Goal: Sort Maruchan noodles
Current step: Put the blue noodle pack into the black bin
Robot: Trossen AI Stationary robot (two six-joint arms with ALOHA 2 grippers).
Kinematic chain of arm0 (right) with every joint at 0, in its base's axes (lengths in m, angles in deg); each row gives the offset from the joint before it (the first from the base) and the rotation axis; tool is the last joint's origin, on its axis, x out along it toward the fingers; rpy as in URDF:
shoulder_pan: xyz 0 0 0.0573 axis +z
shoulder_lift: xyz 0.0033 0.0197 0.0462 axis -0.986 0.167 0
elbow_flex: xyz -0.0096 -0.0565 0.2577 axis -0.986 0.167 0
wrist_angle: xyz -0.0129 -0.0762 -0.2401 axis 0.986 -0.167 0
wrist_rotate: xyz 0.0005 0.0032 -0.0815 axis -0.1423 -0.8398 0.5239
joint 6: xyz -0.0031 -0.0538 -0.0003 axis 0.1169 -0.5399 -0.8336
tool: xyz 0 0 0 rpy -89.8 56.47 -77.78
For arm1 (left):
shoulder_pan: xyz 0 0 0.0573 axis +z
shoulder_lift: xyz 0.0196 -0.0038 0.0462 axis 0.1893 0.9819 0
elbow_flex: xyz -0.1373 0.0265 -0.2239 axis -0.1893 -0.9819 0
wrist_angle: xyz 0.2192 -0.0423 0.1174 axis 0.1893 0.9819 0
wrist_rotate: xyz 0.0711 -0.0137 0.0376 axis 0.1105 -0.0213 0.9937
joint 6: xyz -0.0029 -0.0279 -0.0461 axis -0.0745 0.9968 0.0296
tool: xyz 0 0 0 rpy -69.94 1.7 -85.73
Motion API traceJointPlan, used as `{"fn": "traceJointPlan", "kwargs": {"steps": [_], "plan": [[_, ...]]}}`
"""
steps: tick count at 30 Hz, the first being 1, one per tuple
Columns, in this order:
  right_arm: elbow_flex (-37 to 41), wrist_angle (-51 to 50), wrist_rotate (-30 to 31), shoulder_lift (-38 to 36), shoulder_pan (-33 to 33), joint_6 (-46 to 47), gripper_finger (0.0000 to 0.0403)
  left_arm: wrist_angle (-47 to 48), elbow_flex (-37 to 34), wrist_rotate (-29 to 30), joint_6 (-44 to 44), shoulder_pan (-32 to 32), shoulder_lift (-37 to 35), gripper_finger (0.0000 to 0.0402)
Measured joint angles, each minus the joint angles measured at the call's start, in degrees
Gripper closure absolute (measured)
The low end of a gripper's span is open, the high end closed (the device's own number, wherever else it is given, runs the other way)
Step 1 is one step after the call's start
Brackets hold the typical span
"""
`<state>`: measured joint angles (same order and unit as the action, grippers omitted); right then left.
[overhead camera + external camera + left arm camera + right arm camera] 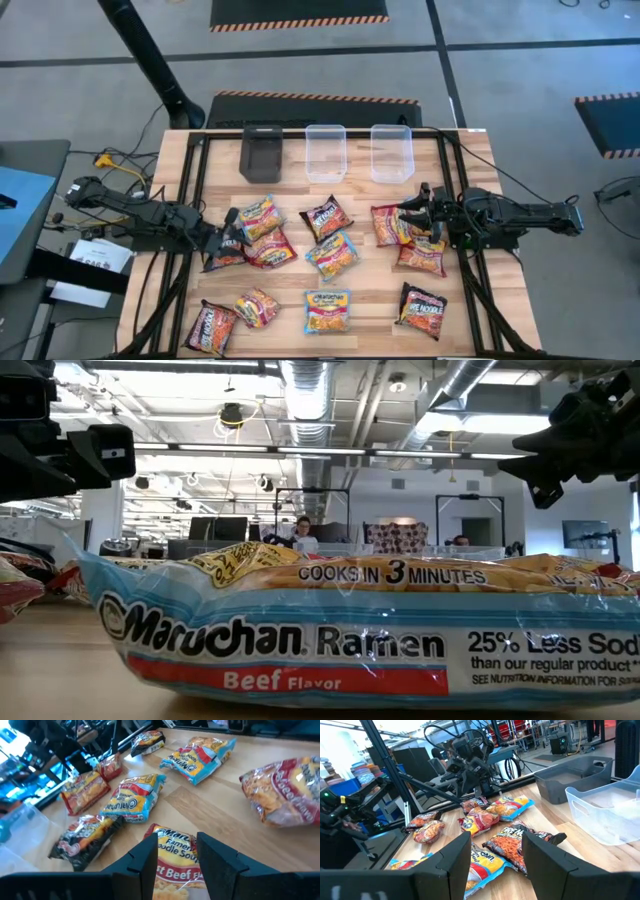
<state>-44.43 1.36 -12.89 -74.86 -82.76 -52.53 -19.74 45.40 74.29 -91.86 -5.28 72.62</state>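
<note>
Several Maruchan noodle packets lie flat and scattered on the wooden table [380,290]: light blue/yellow ones [332,255], red/orange ones [268,248] and black/red ones [421,310]. My left gripper [222,243] hovers open at the left of the table. A red/orange beef packet [175,865] shows through the gap between its fingers [176,845], and I cannot tell whether they touch it. My right gripper [410,215] stands open above the right-hand packets [390,225], and nothing is between its fingers [496,840]. In the low view one light blue packet [370,630] fills the foreground.
At the far edge stand a black bin [263,153] and two clear bins [325,152] [391,152], all without packets inside. A black frame [195,200] runs round the table. People sit in the room beyond the table [303,532].
</note>
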Motion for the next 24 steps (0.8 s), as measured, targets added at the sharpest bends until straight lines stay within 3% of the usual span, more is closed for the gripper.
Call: {"fn": "traceJointPlan", "kwargs": {"steps": [5, 8, 20, 24], "plan": [[0.0, 0.1, 0.0, 0.0, 0.0, -0.1, 0.0203, 0.0, 0.0, 1.0, -1.5, 0.0, 0.0, 0.0276], [0.0, 0.1, 0.0, 0.0, 0.0, -0.1, 0.0203, -0.7, 0.0, 1.4, 2.1, 0.0, 0.0, 0.0276], [0.0, 0.4, 0.0, 0.0, 0.0, -0.1, 0.0203, -8.1, 0.0, 16.9, 39.8, 0.0, 0.0, 0.0276], [0.0, 0.7, 0.0, 0.0, 0.0, -0.1, 0.0203, -7.7, 0.0, 18.9, 45.6, 0.0, 0.0, 0.0276]]}}
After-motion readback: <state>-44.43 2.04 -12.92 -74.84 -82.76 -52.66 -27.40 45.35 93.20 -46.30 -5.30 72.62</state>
